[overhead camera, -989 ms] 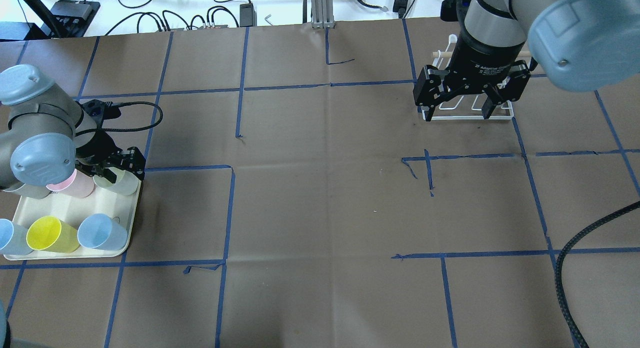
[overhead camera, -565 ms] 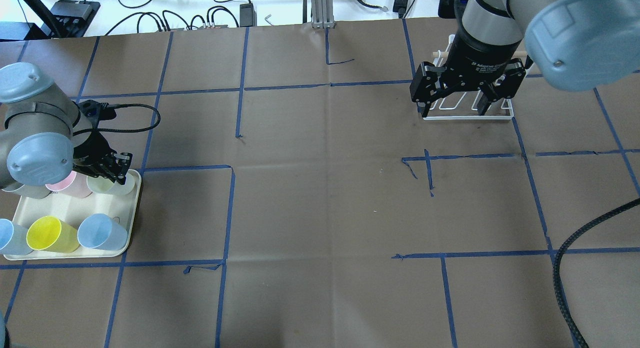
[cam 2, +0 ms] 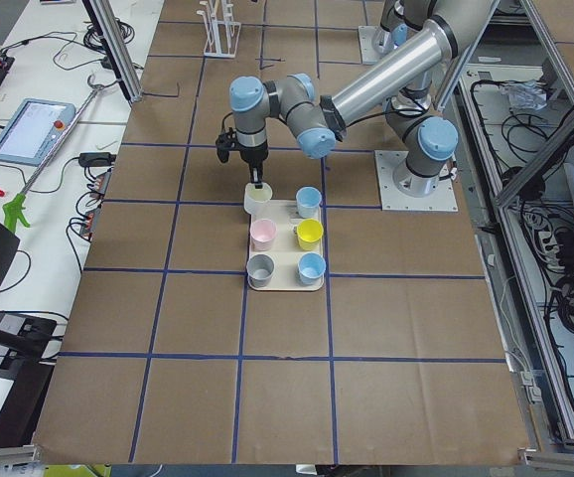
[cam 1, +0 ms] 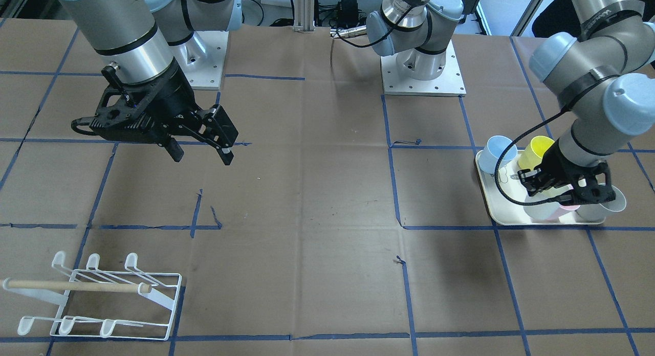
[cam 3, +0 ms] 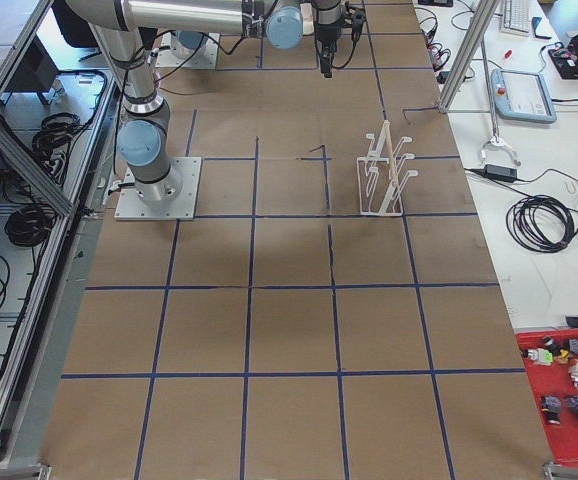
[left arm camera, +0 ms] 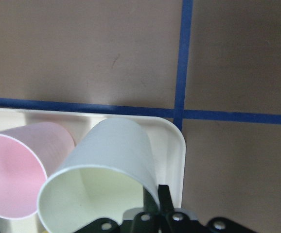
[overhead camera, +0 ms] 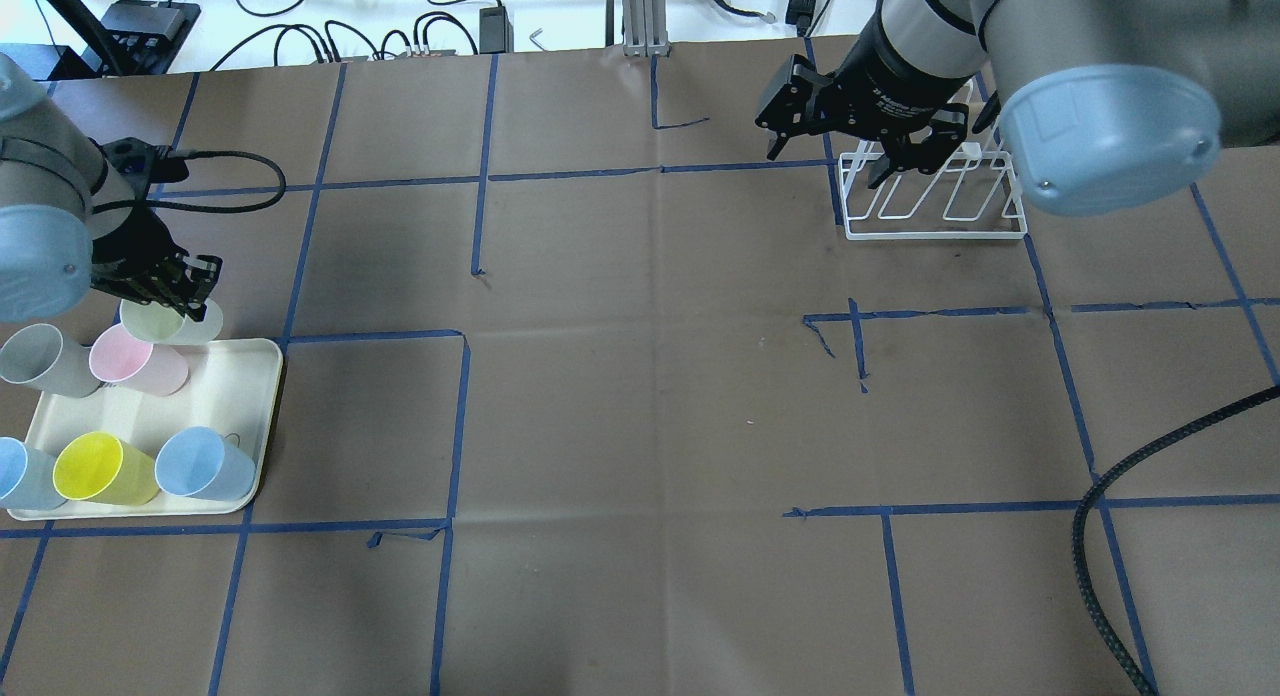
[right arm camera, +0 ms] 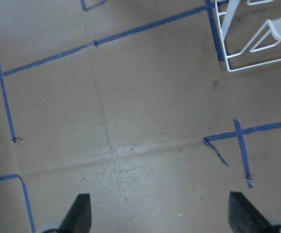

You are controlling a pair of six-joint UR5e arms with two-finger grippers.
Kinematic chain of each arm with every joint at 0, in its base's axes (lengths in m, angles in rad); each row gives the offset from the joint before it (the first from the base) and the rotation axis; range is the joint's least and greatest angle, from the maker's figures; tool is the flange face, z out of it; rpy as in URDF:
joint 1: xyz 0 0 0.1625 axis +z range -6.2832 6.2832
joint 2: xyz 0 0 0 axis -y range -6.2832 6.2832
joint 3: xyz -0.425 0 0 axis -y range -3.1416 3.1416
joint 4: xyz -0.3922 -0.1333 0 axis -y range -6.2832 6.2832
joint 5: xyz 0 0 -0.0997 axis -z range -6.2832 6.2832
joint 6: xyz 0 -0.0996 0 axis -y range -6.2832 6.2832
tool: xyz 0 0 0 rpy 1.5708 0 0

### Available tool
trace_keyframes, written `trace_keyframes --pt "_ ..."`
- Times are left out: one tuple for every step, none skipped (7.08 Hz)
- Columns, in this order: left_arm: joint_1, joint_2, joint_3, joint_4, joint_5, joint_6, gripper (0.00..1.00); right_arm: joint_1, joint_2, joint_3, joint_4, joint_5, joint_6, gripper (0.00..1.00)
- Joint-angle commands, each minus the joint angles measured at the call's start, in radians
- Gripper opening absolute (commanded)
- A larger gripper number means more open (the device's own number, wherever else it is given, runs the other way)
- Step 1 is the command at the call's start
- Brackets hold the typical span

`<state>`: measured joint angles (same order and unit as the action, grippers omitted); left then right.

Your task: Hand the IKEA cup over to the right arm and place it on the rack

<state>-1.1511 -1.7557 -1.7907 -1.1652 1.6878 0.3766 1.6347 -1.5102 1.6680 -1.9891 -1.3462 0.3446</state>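
Observation:
My left gripper (overhead camera: 165,288) is shut on the rim of a pale green cup (overhead camera: 172,322) and holds it tilted, just above the far edge of the cream tray (overhead camera: 235,396). The left wrist view shows the cup (left arm camera: 104,170) pinched at its rim, over the tray's corner (left arm camera: 178,145). In the front view the left gripper (cam 1: 565,188) hangs over the cups. My right gripper (overhead camera: 830,161) is open and empty in the air, left of the white wire rack (overhead camera: 935,201). It also shows in the front view (cam 1: 202,156). The rack (cam 1: 102,294) holds no cup.
On the tray lie a pink cup (overhead camera: 135,364), a grey cup (overhead camera: 40,361), a yellow cup (overhead camera: 100,468) and two light blue cups (overhead camera: 200,463). A black cable (overhead camera: 1100,536) loops over the near right of the table. Blue tape lines cross the brown surface.
My left gripper closed on the pale green cup and has lifted it toward the tray's far edge. My right gripper swung left, off the rack, still open.

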Motion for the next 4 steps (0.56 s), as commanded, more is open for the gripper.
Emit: trace_keyframes --pt "-0.015 -0.001 0.224 -0.249 -0.020 -0.002 0.00 0.011 -0.010 0.123 -0.311 0.060 0.112 1.00" --pt "-0.022 -0.002 0.305 -0.354 -0.099 -0.008 0.00 0.025 -0.010 0.171 -0.470 0.071 0.182 1.00" --pt "-0.042 -0.010 0.350 -0.381 -0.115 -0.010 0.00 0.043 -0.008 0.227 -0.608 0.073 0.268 1.00" --pt "-0.065 -0.022 0.358 -0.366 -0.138 0.005 0.00 0.060 -0.002 0.284 -0.764 0.073 0.357 1.00"
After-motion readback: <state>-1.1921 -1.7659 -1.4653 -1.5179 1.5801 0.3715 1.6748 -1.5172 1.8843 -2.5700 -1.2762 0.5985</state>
